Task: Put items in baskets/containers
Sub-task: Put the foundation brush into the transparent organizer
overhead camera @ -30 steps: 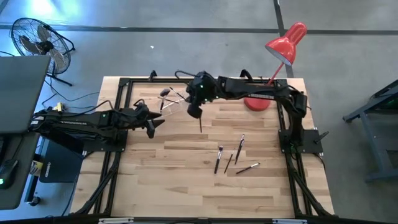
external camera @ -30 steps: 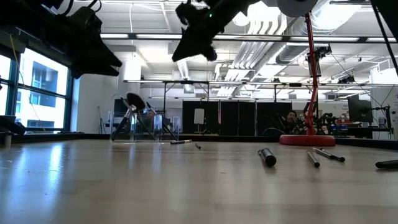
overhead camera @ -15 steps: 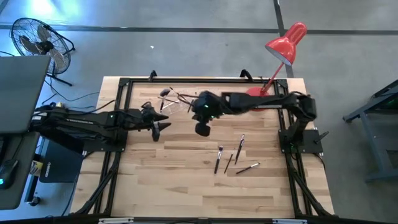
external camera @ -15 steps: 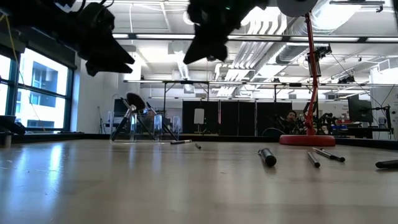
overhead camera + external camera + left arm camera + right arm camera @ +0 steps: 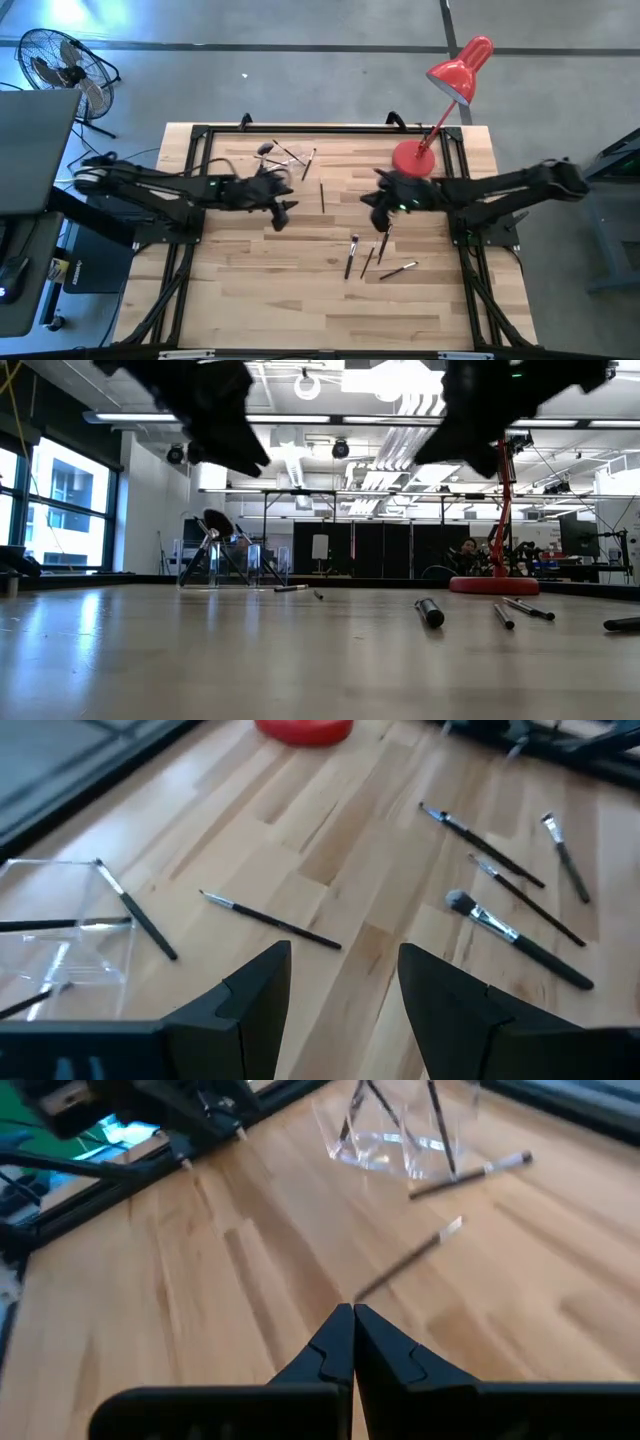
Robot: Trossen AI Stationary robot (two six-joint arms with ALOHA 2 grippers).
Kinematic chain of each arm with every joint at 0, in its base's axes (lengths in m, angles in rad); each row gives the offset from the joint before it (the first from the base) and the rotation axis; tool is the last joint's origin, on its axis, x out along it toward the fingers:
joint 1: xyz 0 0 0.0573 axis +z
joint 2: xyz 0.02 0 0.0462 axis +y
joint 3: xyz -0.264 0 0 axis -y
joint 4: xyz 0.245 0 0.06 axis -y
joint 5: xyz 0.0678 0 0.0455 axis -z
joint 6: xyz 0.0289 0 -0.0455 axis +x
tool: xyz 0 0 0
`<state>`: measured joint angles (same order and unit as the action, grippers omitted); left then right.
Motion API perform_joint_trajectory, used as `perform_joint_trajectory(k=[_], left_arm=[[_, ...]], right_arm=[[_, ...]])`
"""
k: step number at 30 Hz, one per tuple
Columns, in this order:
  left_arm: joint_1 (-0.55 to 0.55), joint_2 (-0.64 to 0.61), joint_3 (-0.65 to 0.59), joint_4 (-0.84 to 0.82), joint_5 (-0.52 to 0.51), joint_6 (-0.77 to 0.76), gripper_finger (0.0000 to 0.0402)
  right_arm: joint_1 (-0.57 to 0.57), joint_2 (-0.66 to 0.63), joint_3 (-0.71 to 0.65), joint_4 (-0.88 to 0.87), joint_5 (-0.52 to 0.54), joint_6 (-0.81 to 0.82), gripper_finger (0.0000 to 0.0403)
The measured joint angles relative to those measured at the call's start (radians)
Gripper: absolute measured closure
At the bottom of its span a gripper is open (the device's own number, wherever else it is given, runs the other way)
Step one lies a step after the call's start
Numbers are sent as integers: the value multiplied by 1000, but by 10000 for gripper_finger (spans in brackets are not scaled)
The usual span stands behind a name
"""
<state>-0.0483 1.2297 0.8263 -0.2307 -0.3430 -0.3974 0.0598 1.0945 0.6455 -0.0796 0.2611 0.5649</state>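
The wooden table [image 5: 300,290] had a wide free area in its lower half in the high view, and also a free strip along its left side inside the black frame [image 5: 196,150]. The red desk lamp [image 5: 440,90] stood at the upper right edge of the table.

The left gripper [image 5: 281,213] was above the upper middle of the table, its fingers [image 5: 255,995] spread apart and holding nothing. The right gripper [image 5: 381,220] was a little right of centre, just above the group of brushes, its fingers [image 5: 335,1350] pressed together with nothing between them.

The clear holder [image 5: 268,152] stood near the upper edge, left of centre. In the left wrist view the clear holder [image 5: 60,935] had at least two thin brushes leaning in it, and in the low view a fan brush [image 5: 215,525] stood up from it. One makeup brush [image 5: 309,164] lay just beside the holder on its right, and another brush [image 5: 322,197] lay alone between the two grippers. Four more brushes [image 5: 368,255] lay together in the middle right part, well apart from the holder.
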Motion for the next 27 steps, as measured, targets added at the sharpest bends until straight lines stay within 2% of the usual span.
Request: perform_joint_trajectory(k=[5,9,16,27], left_arm=[[-25,211,239,-240,-52,-162,218],[-62,359,410,-391,-63,-300,218],[-118,531,628,-417,-3,-526,218],[-144,749,846,-439,127,-622,218]], right_arm=[[95,-175,-121,-94,80,117,403],[156,-263,-187,-142,77,164,403],[210,-326,-244,-237,72,220,403],[216,-332,-250,-258,62,195,403]])
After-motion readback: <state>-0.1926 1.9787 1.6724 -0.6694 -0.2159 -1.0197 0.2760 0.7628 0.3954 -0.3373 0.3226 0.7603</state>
